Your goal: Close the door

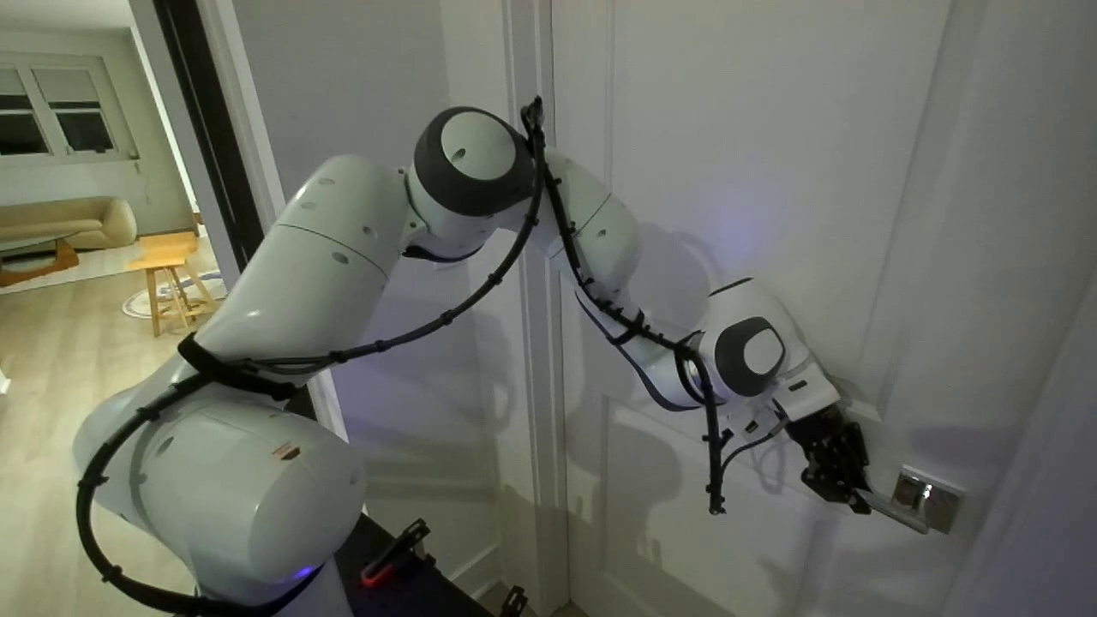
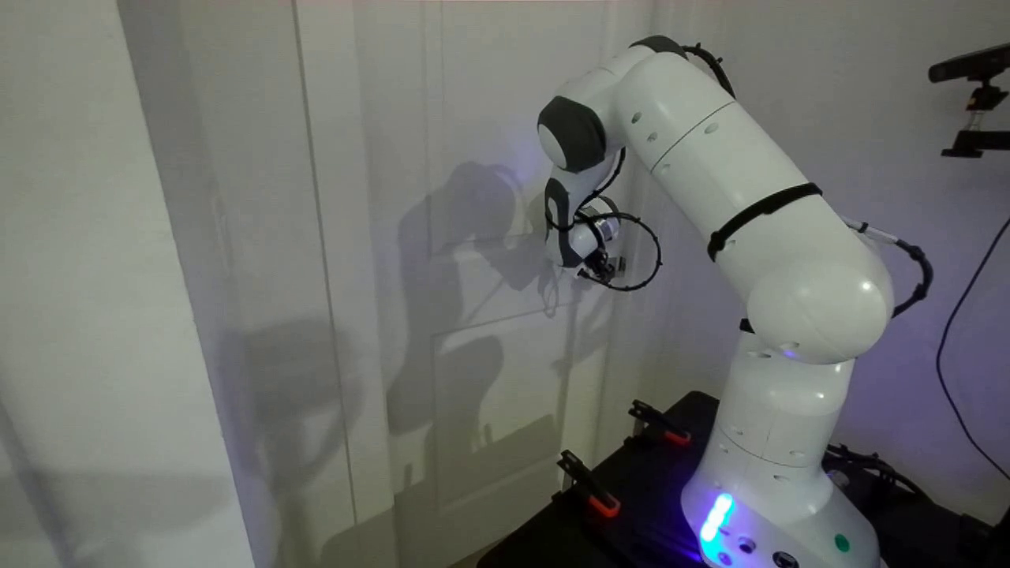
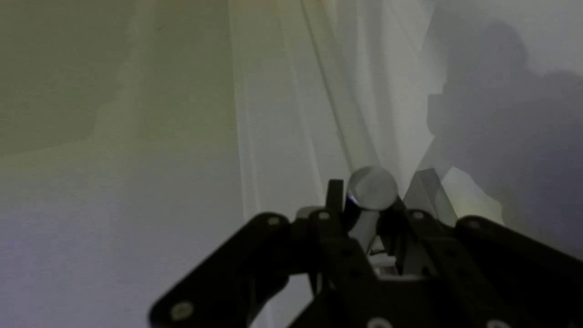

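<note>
The door (image 1: 754,128) is white with raised mouldings and fills much of an exterior view; behind the arm, the same door (image 2: 513,102) shows again. It looks flush or nearly flush with its frame, though I cannot tell whether it is latched. Its silver lever handle (image 1: 896,512) sticks out sideways from a square plate (image 1: 943,504). My gripper (image 1: 848,497) reaches the free end of that lever. In the wrist view the handle's round tip (image 3: 373,187) sits between the black fingertips, and my gripper (image 3: 370,200) is shut on it. The fingers hide part of the lever.
A black cable (image 1: 713,446) hangs looped from the wrist beside the door. The arm stands on a black table (image 2: 544,544) with red-and-black clamps (image 2: 592,485) at its edge. A camera on a mount (image 2: 974,67) stands behind. Further off is a wooden stool (image 1: 167,248).
</note>
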### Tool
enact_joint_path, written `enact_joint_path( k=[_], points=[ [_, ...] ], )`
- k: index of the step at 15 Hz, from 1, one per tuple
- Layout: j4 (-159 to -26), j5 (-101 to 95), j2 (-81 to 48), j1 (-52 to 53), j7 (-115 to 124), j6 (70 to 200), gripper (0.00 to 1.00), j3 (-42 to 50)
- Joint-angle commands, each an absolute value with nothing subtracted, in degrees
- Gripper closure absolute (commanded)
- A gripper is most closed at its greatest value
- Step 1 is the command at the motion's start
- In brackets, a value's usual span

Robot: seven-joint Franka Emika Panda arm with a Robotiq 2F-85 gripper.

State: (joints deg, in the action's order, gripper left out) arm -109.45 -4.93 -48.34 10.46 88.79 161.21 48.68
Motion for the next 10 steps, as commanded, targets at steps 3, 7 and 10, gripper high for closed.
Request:
enact_joint_path(
  k=[3, 7, 10],
  points=[
    [-117.7, -7.0, -37.7, 16.4, 83.7, 153.5, 0.95, 52.1],
    [-117.8, -7.1, -37.9, 16.5, 83.8, 153.5, 0.95, 52.3],
    [-117.8, -7.3, -37.1, 14.7, 81.6, 155.5, 0.95, 50.7]
  ],
)
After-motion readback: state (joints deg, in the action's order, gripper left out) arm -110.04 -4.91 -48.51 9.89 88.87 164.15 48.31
